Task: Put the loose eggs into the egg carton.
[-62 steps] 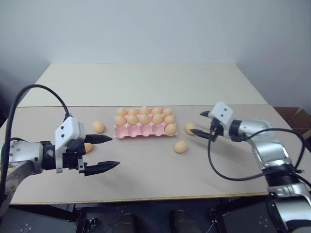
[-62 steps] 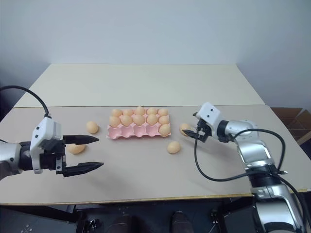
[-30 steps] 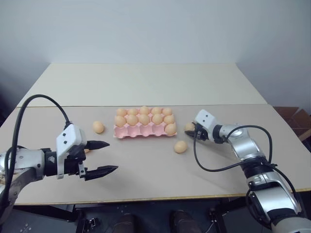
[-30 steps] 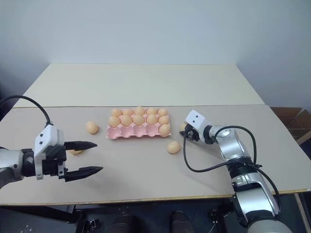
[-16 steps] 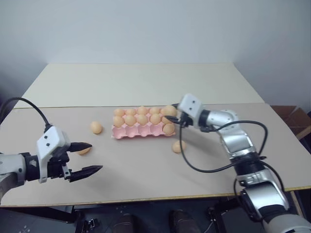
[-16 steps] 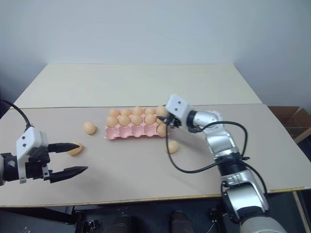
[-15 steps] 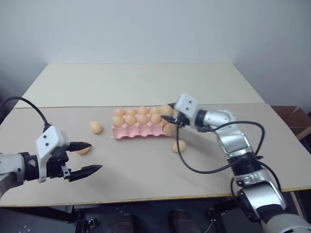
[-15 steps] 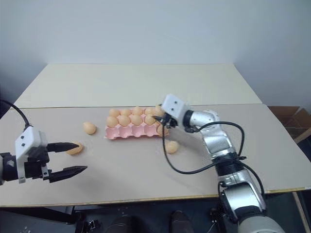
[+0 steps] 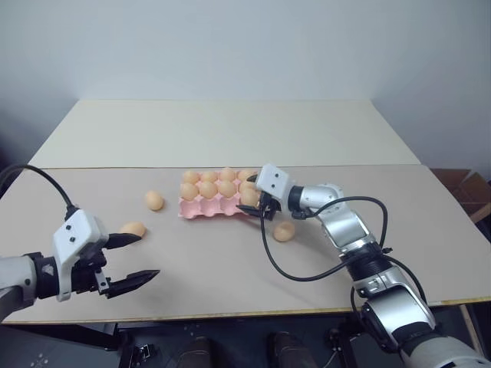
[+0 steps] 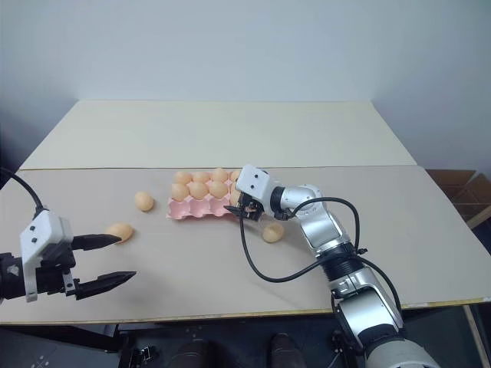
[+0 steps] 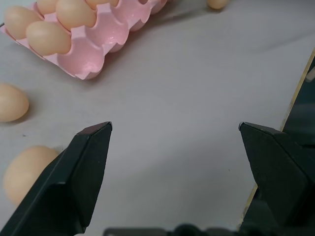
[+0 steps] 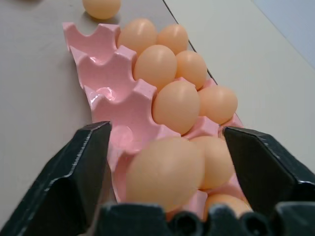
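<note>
Pink egg carton (image 9: 201,207): right hand (image 9: 253,201) arrived, opened over egg (image 12: 165,172).

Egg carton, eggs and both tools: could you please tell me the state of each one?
egg carton: partly filled, several front-row cups empty.
right tool: open, over the carton's front row.
egg between its fingers: at a front-row cup, ungripped.
three loose eggs: lying on the table.
left tool: open, empty, above the table.

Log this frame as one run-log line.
right claw: open, egg between fingers over egg carton | left claw: open, empty | loose eggs on table: three
</note>
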You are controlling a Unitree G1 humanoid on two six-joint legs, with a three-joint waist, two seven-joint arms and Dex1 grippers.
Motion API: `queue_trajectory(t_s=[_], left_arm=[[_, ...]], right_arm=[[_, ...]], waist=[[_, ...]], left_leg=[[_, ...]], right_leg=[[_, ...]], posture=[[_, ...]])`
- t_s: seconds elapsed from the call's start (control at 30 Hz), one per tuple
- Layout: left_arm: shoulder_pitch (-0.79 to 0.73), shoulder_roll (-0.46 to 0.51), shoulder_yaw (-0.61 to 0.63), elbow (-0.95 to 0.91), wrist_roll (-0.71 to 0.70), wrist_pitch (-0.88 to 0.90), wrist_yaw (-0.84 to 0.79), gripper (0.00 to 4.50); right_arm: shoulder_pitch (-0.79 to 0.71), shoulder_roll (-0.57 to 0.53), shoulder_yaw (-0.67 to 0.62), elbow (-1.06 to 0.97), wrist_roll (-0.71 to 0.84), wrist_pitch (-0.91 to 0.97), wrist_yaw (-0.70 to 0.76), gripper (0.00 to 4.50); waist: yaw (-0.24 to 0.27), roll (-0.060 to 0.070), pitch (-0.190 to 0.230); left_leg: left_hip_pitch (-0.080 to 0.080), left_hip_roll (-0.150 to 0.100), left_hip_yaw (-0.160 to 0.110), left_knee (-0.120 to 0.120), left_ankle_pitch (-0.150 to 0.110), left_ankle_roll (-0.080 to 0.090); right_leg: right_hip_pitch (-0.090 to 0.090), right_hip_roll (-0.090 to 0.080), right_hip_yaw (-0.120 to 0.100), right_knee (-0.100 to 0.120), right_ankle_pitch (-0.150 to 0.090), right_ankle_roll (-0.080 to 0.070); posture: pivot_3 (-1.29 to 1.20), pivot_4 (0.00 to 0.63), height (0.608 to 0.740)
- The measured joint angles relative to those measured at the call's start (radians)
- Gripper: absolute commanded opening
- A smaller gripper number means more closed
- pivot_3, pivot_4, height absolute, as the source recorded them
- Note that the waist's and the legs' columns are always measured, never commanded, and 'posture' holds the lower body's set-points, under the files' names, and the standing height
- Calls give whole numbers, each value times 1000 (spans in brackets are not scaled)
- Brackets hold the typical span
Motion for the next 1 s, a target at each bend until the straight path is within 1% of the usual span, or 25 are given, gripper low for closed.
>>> queue_trajectory(t_s=[0.2, 0.27, 0.37, 0.47, 0.57, 0.63, 0.73, 0.87, 1.0], left_arm=[[-8, 0, -1, -1, 0, 0, 4, 4500], [-28, 2, -7, 1, 0, -1, 4, 4500], [-62, 8, -30, 7, 1, -4, 4, 4500], [-94, 12, -73, 14, 3, -16, 1, 4500], [-112, 15, -98, 34, 11, -22, -2, 4500], [-130, 17, -122, 48, 20, -40, -8, 4500], [-142, 20, -135, 64, 31, -49, -21, 4500], [-150, 28, -143, 90, 44, -62, -40, 4500], [-159, 29, -152, 97, 45, -65, -48, 4500]], right_arm=[[1, -2, 0, -5, -5, -8, 0, 4462], [14, -17, 0, -47, -3, -6, 4, 4462], [65, -70, -14, -173, 18, 18, 27, 4462], [168, -185, -69, -344, 66, 92, 73, 4462], [265, -304, -133, -473, 116, 162, 125, 4462], [350, -402, -190, -574, 168, 200, 177, 4462], [441, -512, -271, -659, 234, 237, 236, 4462], [542, -604, -372, -739, 294, 275, 268, 4462], [606, -627, -404, -789, 317, 291, 265, 4462]], waist=[[0, 0, 0], [2, 0, 0], [9, 0, 0], [17, 0, 0], [17, 0, 0], [16, 0, 0], [13, 0, 0], [10, 0, 0], [9, 0, 0]], left_leg=[[0, 2, 0, 0, 0, 0], [0, 4, 0, 0, 0, 0], [0, 7, 0, 0, 0, 0], [-1, 7, 1, 0, -1, -1], [0, 8, 3, 0, -1, -1], [1, 10, 3, 0, -1, -1], [2, 11, 3, 0, -1, -1], [3, 11, 3, 0, -1, -2], [2, 10, 4, 0, -1, -2]], right_leg=[[0, 2, 0, 0, 0, 0], [0, 4, 0, -1, 0, 0], [0, 6, -1, -1, 1, 0], [0, 6, -1, -2, 0, -1], [0, 7, 0, -2, -1, -3], [-1, 8, 0, -2, -1, -4], [-1, 9, 1, -1, -1, -5], [0, 9, 1, -2, -1, -5], [0, 8, 1, -2, -1, -5]], posture=[[0, 150, 740], [0, 150, 740], [0, 150, 740], [0, 150, 740], [0, 150, 740], [0, 150, 740], [0, 150, 740], [0, 150, 740], [0, 150, 740]])
